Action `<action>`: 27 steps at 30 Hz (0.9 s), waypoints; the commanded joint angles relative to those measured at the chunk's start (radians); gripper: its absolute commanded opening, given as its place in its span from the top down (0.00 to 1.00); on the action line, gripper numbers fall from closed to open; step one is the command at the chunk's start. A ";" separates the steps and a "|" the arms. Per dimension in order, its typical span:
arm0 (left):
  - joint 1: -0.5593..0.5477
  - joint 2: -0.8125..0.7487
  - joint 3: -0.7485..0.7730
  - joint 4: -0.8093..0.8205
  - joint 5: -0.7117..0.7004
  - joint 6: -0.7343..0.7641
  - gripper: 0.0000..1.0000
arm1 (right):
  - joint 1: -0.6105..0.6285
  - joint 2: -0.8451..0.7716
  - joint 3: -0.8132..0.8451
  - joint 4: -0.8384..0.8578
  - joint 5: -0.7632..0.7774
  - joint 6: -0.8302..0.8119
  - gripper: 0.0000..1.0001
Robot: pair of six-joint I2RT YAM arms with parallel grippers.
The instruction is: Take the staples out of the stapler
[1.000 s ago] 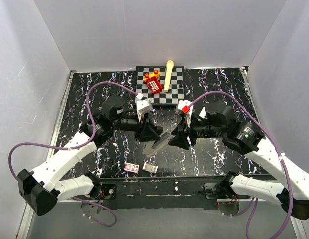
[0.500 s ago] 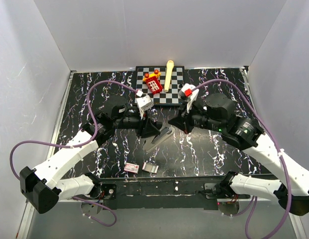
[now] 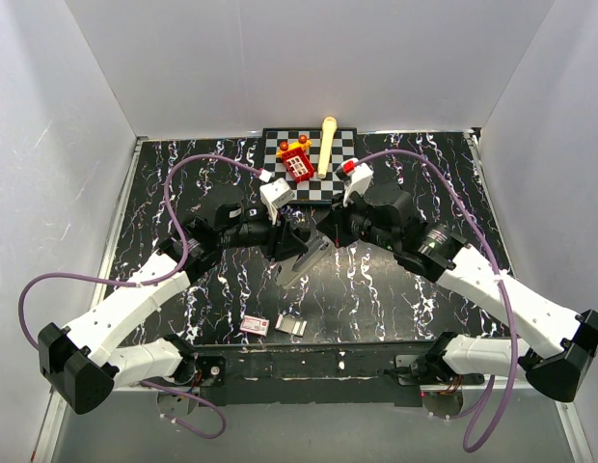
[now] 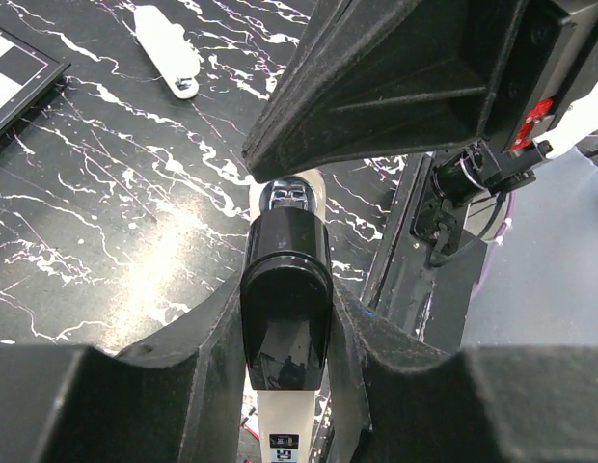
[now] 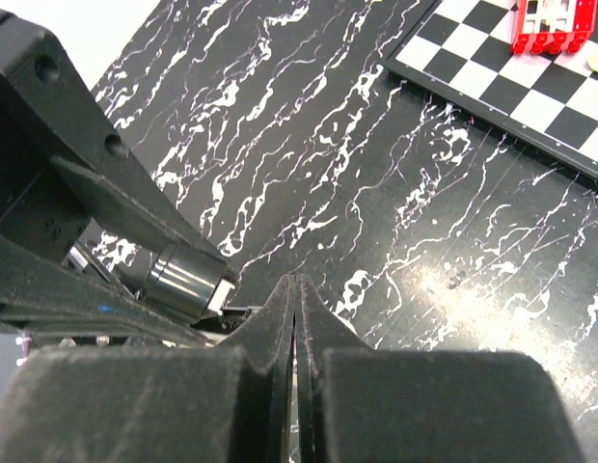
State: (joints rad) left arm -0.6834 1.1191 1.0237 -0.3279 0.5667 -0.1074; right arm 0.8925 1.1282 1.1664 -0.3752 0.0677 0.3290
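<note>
Bright, even light falls from above; the white walls [image 3: 280,58] look flat and shadowless. Soft glare patches shine on the glossy black bench [image 4: 154,275] in both wrist views.

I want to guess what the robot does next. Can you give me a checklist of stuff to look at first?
1. Stapler gripped by left gripper: ok.
2. Right gripper shut: ok.
3. Right gripper touching the stapler: cannot tell.
4. Staples pinched by the right gripper: cannot tell.
5. Staples out of the stapler: cannot tell.
</note>
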 commanded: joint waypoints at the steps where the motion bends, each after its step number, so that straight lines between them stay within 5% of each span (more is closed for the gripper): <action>1: 0.001 -0.031 0.010 0.075 -0.021 -0.031 1.00 | 0.005 0.018 0.003 0.105 0.023 0.053 0.99; 27: 0.001 -0.012 0.024 0.115 -0.143 -0.100 1.00 | 0.006 0.061 -0.117 0.163 0.040 0.120 0.99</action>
State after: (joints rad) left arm -0.6834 1.1248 1.0218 -0.3061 0.4431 -0.1768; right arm 0.8925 1.1923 1.0782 -0.2649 0.0731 0.4332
